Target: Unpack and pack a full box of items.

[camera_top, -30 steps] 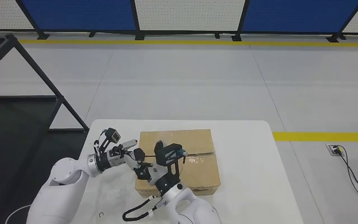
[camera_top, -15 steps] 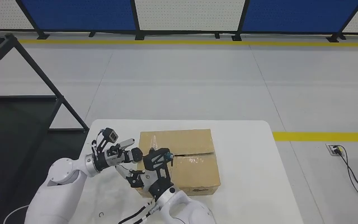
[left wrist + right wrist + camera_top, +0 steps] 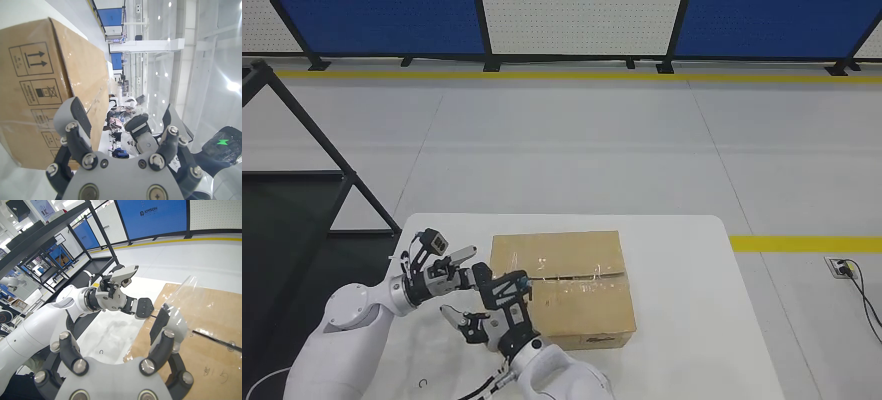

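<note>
A closed cardboard box (image 3: 572, 300) sits on the white table (image 3: 682, 300), its top seam under clear tape. My right gripper (image 3: 482, 303) hangs open at the box's left edge. A loose strip of clear tape (image 3: 186, 285) curls up over one of its fingers (image 3: 164, 321). My left gripper (image 3: 468, 276) is open just left of the box's upper left corner, close beside the right one. In the left wrist view the box (image 3: 28, 62) shows its printed side, and the left gripper (image 3: 122, 113) holds nothing. The right wrist view shows the left gripper (image 3: 134, 291) by the box (image 3: 208, 317).
A black metal rack (image 3: 302, 150) stands left of the table. A small dark ring (image 3: 422, 383) lies on the table near its front left corner. Blue partition panels (image 3: 382, 25) line the far side of the floor. Bare tabletop lies right of the box.
My right gripper has moved left from above the box's top seam to its left edge. The left gripper has drawn back a little to the left.
</note>
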Motion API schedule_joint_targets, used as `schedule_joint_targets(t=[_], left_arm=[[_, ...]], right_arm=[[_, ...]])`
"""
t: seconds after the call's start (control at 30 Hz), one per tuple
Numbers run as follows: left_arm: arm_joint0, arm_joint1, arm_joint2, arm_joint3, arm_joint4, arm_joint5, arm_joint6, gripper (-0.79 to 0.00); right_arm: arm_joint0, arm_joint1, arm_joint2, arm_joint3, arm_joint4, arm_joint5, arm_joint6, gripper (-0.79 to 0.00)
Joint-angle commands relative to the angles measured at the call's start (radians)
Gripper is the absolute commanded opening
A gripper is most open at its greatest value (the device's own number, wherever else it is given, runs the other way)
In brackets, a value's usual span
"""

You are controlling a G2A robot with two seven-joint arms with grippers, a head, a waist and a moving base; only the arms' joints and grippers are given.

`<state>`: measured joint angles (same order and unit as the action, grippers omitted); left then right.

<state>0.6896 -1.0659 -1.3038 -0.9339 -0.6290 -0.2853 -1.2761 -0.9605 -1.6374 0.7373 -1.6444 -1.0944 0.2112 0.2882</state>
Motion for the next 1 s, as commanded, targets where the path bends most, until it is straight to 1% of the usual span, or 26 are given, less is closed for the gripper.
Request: schedule_joint_targets(t=[0.0, 0.17, 0.5, 0.73, 0.97], left_arm=[[-0.006, -0.002, 0.005, -0.002, -0.003, 0.006, 0.008, 0.0], [-0.013, -0.004, 0.011, 0.003, -0.006, 0.005, 0.009, 0.0], [-0.022, -0.005, 0.016, 0.02, -0.011, -0.001, 0.004, 0.0], [-0.023, -0.005, 0.019, 0.029, -0.01, -0.002, -0.006, 0.0], [-0.014, -0.005, 0.027, 0.015, -0.003, 0.004, -0.008, 0.0]], right_arm=[[-0.003, -0.003, -0.01, 0.01, -0.005, -0.001, 0.005, 0.0], [0.004, -0.013, -0.028, 0.035, -0.021, -0.006, 0.04, 0.0], [0.0, -0.026, -0.026, 0.047, -0.03, -0.018, 0.033, 0.0], [-0.022, -0.029, 0.01, 0.011, -0.034, -0.008, 0.007, 0.0], [-0.051, -0.027, 0.029, -0.037, -0.025, -0.054, 0.029, 0.0]])
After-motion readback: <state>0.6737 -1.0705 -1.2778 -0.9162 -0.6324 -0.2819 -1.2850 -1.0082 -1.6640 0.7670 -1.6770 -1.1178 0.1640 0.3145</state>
